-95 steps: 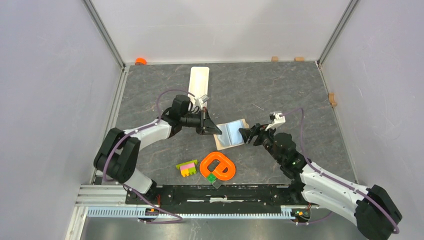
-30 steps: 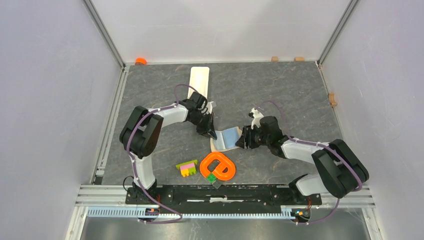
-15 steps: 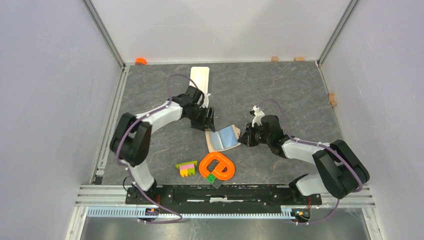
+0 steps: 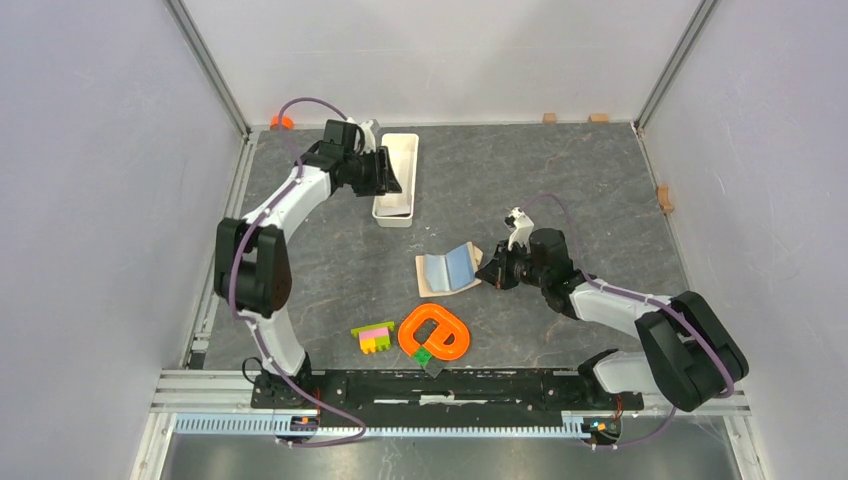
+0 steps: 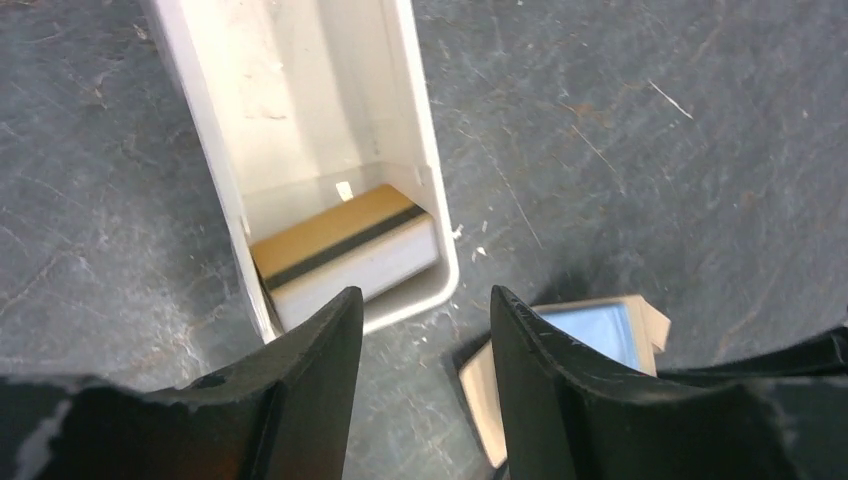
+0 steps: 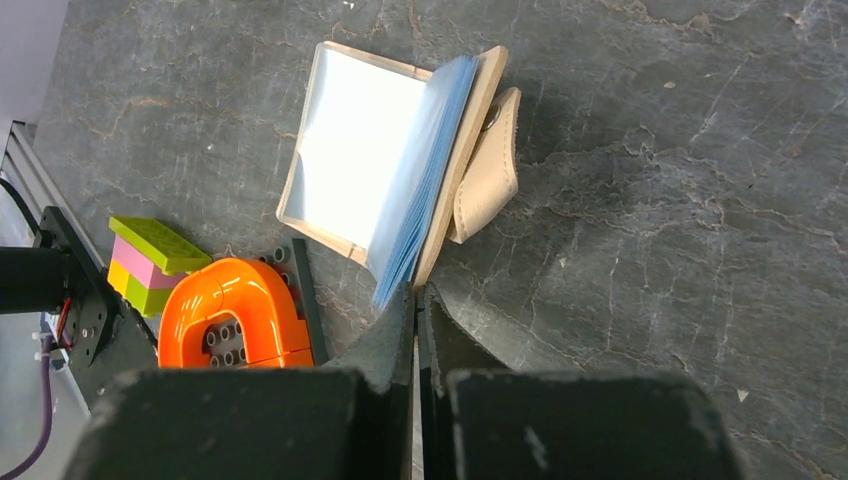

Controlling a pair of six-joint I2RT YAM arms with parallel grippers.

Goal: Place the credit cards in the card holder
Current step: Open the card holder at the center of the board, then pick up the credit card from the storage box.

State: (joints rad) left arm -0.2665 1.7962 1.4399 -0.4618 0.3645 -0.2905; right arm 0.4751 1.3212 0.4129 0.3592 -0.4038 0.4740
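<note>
At the far left, your left tool (image 5: pixel 426 300) hangs over the near end of the white tray (image 5: pixel 420 120), its fingers spread and nothing between them. The orange-gold card (image 5: pixel 335 235) lies tilted against that end wall inside the tray. I judge the step in hand to be fetching this card. You'll need to drop the fingers into the narrow tray and catch the card's raised edge without snagging the wall.

Toward the middle of the table (image 4: pixel 560 180), the card holder (image 6: pixel 480 110) lies open, with the light blue sleeves (image 6: pixel 425 170) standing tilted in it.

On the right, your right tool (image 6: pixel 415 295) is pressed together at the lower corner of the holder's cover. Whether it actually pinches that corner, I cannot tell. Keep it there to steady the holder.
</note>
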